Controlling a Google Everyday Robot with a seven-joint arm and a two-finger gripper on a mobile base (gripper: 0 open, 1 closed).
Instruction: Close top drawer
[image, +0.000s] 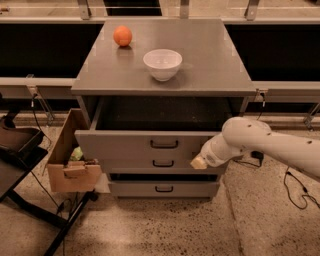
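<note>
The top drawer of the grey cabinet stands pulled out, its dark inside showing, with a black bar handle at the centre of its front panel. My gripper comes in from the right on a white arm. Its pale tip is against the right end of the drawer fronts, at the middle drawer's panel, right of the handle.
A white bowl and an orange sit on the cabinet top. Two lower drawers lie below. An open cardboard box stands at the cabinet's left. A dark stand is at far left. Cables trail on the floor at right.
</note>
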